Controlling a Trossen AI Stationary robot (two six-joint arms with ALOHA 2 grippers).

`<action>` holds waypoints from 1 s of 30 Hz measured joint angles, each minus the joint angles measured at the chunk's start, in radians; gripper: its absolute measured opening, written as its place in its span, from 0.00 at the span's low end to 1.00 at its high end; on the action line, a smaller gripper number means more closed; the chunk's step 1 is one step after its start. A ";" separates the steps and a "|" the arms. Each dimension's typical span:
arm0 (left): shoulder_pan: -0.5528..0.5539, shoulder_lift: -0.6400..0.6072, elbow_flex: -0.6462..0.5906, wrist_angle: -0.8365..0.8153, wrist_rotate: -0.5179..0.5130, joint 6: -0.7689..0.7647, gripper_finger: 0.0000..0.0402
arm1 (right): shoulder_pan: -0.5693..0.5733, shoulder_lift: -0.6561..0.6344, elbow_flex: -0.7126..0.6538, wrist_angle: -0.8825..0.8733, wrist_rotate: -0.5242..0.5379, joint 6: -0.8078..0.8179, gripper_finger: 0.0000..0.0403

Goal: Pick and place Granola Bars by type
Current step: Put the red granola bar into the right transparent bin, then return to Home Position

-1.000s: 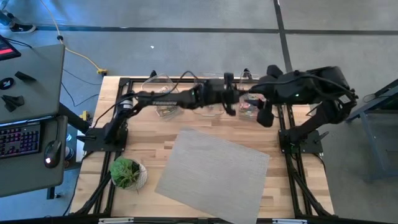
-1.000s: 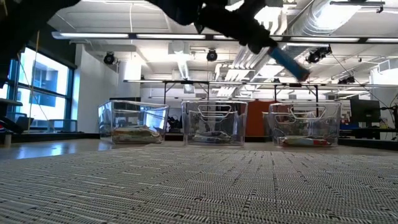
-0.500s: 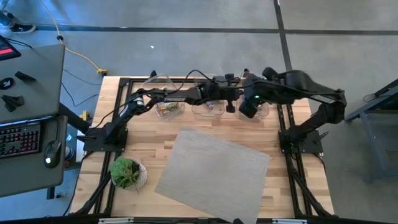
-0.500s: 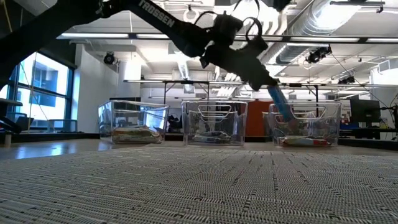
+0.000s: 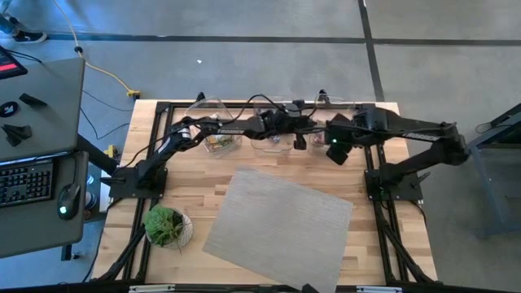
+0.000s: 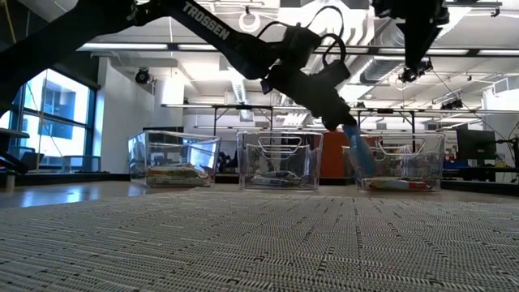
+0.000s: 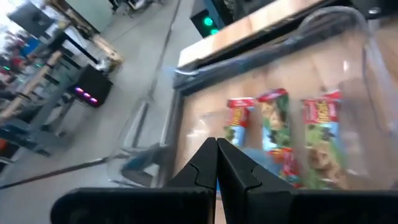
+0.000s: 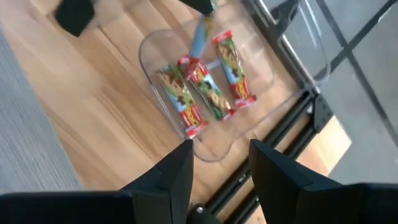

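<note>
The left gripper (image 6: 345,128) was clamped on a blue-wrapped bar (image 6: 358,150) over the right-hand bin (image 6: 397,161); the right gripper (image 8: 219,163) hung parted, empty.

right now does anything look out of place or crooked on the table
Nothing is spilled or damaged. The one odd sight is a blue-wrapped bar hanging on end from the left gripper, its shut fingers pinching the top, over the rightmost bin. The three bars inside lie flat.
</note>
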 joint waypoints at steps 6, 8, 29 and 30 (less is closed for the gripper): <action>0.000 0.014 0.000 0.007 0.012 -0.046 0.00 | 0.001 -0.091 -0.115 0.047 -0.028 0.056 0.35; -0.001 0.017 -0.002 0.000 0.012 -0.045 0.00 | 0.001 -0.114 -0.141 0.090 -0.048 0.056 0.35; -0.053 -0.035 -0.002 -0.001 -0.065 -0.099 0.38 | 0.005 -0.131 -0.188 0.293 -0.132 -0.034 0.35; -0.065 -0.059 -0.002 -0.023 -0.086 -0.085 0.38 | 0.007 -0.132 -0.188 0.294 -0.130 -0.040 0.35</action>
